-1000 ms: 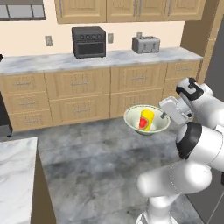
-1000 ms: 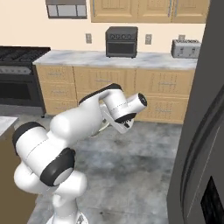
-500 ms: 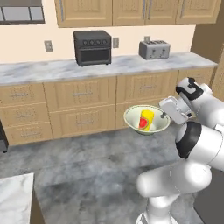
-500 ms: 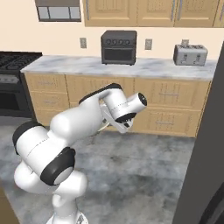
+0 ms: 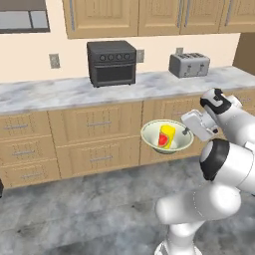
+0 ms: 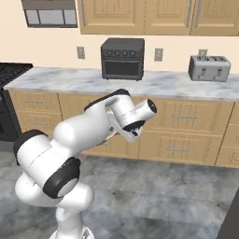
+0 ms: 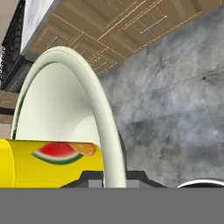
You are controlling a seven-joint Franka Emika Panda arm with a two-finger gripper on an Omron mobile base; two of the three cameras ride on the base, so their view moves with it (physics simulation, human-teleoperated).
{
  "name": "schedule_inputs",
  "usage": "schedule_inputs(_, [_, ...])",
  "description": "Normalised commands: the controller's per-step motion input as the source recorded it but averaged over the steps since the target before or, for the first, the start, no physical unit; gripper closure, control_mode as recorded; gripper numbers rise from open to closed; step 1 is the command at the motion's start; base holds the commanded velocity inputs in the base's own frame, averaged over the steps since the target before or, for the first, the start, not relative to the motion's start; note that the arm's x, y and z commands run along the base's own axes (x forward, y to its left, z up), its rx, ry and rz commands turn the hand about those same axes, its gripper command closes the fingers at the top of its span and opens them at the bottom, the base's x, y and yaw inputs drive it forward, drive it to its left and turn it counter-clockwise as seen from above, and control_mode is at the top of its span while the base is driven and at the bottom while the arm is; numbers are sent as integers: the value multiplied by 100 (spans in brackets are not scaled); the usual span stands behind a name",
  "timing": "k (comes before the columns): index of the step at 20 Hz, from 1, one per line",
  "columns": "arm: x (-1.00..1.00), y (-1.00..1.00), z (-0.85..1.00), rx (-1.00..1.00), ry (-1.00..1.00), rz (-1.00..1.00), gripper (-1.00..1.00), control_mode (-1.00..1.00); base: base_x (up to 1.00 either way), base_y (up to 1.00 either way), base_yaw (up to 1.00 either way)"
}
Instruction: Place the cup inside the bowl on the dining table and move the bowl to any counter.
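Note:
My gripper [image 5: 188, 130] is shut on the right rim of the pale cream-green bowl [image 5: 150, 132] and holds it level in the air, above the floor in front of the counter [image 5: 74, 90]. The small yellow cup [image 5: 166, 136] with its red patch stands tilted inside the bowl. In the hand view the bowl's rim [image 7: 98, 105] runs up between the gripper [image 7: 114, 177] tips, and the cup [image 7: 48, 162] lies to the left of it. The dining table is out of view.
On the counter [image 6: 65, 79] stand a black toaster oven [image 5: 111, 63] and a silver toaster [image 5: 189, 64]. Wood drawers with silver handles [image 5: 99, 158] run below it. A dark stove [image 6: 9, 70] sits at the counter's left end. Grey floor [image 5: 89, 209] lies between me and the cabinets.
The whole picture has shifted: the base has driven closer to the wall counter, and the marble island has left the lower left. The bowl with the cup stays gripped as before.

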Motion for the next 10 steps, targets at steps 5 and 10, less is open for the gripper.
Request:
schedule_inputs(5, [0, 0, 0, 0, 0, 0, 100, 100, 75, -13, 0])
schedule_inputs(10, [0, 0, 0, 0, 0, 0, 100, 100, 47, -3, 0])
